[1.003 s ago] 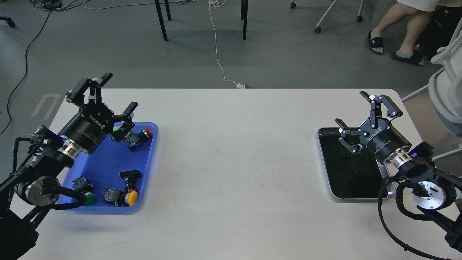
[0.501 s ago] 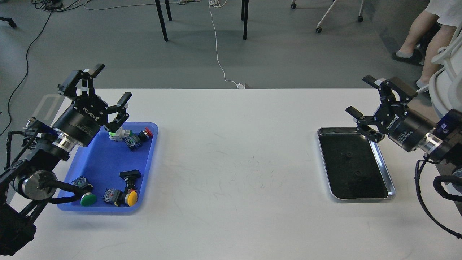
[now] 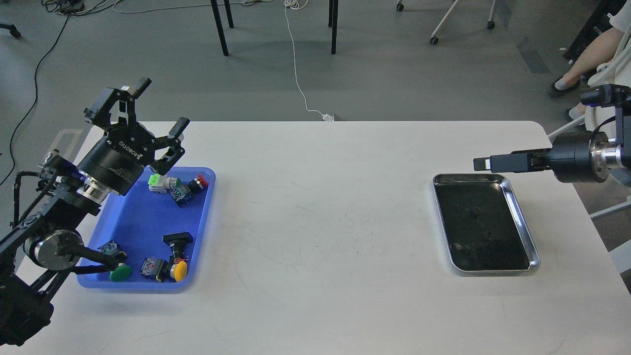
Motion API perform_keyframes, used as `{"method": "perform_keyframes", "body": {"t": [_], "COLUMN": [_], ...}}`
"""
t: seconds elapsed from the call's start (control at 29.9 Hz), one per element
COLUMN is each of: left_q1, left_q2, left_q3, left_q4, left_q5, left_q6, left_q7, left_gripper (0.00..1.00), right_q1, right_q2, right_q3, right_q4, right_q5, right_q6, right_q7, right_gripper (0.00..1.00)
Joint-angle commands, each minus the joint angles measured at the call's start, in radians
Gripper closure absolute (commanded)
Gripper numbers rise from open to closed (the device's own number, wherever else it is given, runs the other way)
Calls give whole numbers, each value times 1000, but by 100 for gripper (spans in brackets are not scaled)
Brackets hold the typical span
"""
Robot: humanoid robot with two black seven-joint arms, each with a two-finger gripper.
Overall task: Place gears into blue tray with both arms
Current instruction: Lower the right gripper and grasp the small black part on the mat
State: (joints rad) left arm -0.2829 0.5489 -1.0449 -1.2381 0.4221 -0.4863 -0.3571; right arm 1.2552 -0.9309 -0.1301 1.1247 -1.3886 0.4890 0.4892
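Observation:
The blue tray (image 3: 143, 227) lies at the table's left and holds several coloured-cap push-button switches (image 3: 177, 185). My left gripper (image 3: 162, 104) hangs open above the tray's far left corner, with nothing between its fingers. Two gears (image 3: 476, 211) show faintly as tiny black discs on the black liner of the silver tray (image 3: 523, 217) at the right. My right gripper (image 3: 480, 163) is held slanting down above that tray's far edge and points left. It is seen side-on, so its fingers cannot be told apart.
A white cable (image 3: 297, 64) runs across the floor behind the table, beside dark table legs (image 3: 220, 27). A person's leg (image 3: 581, 61) and a white chair (image 3: 604, 84) are at the far right. Bare white tabletop (image 3: 320, 217) lies between the two trays.
My right arm stayed high over the table, swung right and turned its gripper side-on, pointing left. My left gripper rose off the blue tray, staying open.

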Motion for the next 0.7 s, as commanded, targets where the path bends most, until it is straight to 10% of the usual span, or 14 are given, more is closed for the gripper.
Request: {"method": "perform_keyframes", "body": {"t": [0.0, 0.67], "left_q1": [1, 5], "left_q2": [-1, -1], "left_q3": [-3, -12], "left_q4": [-1, -12], "left_q5": [1, 1], "left_q6": [-1, 0], "left_q7": [-2, -2], "left_gripper": [2, 2], "right_q1": [73, 17], "right_q2": [104, 394], "right_q3": [-138, -425], "right_q4": [-94, -390], "right_q5": [-53, -58], "right_q6": [0, -107], "right_q7": [0, 0], "right_gripper": [1, 18]}}
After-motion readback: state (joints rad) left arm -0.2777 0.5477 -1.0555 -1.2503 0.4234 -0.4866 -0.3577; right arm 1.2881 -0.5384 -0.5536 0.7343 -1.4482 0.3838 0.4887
